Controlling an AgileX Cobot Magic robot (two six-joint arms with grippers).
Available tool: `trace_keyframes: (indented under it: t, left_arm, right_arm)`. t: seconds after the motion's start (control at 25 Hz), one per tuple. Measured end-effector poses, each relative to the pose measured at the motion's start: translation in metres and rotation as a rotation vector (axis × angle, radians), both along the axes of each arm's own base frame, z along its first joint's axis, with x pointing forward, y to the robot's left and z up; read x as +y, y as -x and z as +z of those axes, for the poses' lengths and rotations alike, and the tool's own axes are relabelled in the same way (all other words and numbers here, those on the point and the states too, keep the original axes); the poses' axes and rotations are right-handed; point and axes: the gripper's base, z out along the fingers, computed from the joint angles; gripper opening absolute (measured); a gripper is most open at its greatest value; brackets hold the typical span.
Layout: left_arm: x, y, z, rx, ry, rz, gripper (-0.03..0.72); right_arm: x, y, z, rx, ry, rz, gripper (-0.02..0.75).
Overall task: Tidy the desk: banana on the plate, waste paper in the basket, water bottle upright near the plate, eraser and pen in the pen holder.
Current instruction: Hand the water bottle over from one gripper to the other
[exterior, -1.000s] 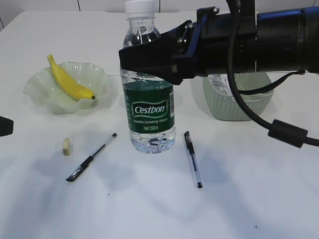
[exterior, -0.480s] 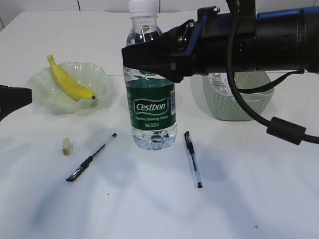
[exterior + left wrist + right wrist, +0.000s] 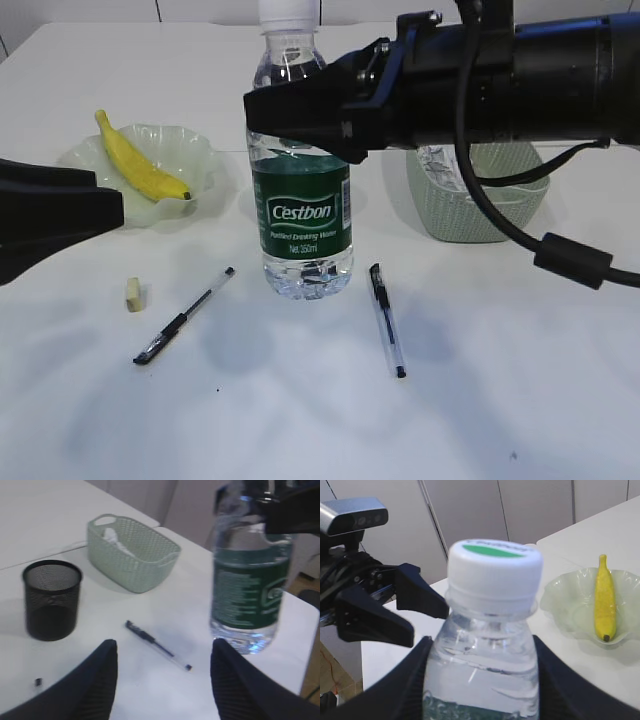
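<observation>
Bottle was held upright over table centre, base well above the surface. Right gripper was clamped round its upper body, a finger on each side of the shoulder in the right wrist view. Judged step in hand: standing the bottle upright near the plate. Next move would call for the left gripper to take hold of the raised bottle.

Basket lay at about 3 o'clock from the bottle, with crumpled paper already inside, so that step looked done.

Plate lay at about 10 o'clock from the bottle, near but apart, with the banana resting in it; also looked done.

Left gripper reached in high from 9 o'clock in the exterior view, jaws parted and holding nothing, touching nothing. Left wrist view showed it aimed over bare table toward a pen.

Pen holder was seen only in the left wrist view, upright, apparently empty, though its inside was dim.

Two pens remained on the table: first pen at about 7 o'clock from the bottle, second pen at about 5 o'clock.

Eraser lay at about 8 o'clock from the bottle, just left of the first pen, untouched.
</observation>
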Motion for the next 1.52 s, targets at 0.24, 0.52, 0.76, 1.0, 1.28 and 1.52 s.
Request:
trace_keyframes:
  t: [0.24,0.52,0.76,1.0,1.28,1.52]
  left_arm:
    - [-0.011,0.013,0.007,-0.024,0.075,-0.189,0.423]
    - [-0.013,0.015,0.010,-0.033,0.116,-0.212,0.603]
    - [-0.030,0.020,0.012,-0.068,0.119,-0.271,0.629]
    - [-0.047,0.028,0.012,-0.065,0.116,-0.336,0.631]
    - [-0.054,0.029,0.012,-0.065,0.091,-0.338,0.635]
    - [-0.055,0.027,0.010,-0.052,0.096,-0.346,0.636]
  right_arm:
    - [0.002,0.002,0.003,-0.001,-0.025,0.031,0.378]
    - [0.011,0.011,0.011,-0.019,-0.063,0.122,0.378]
    - [0.028,0.022,0.021,-0.047,-0.080,0.191,0.378]
    - [0.030,0.021,0.030,-0.074,-0.090,0.193,0.378]
    - [0.038,0.028,0.032,-0.077,-0.091,0.225,0.378]
    - [0.052,0.039,0.030,-0.072,-0.092,0.281,0.378]
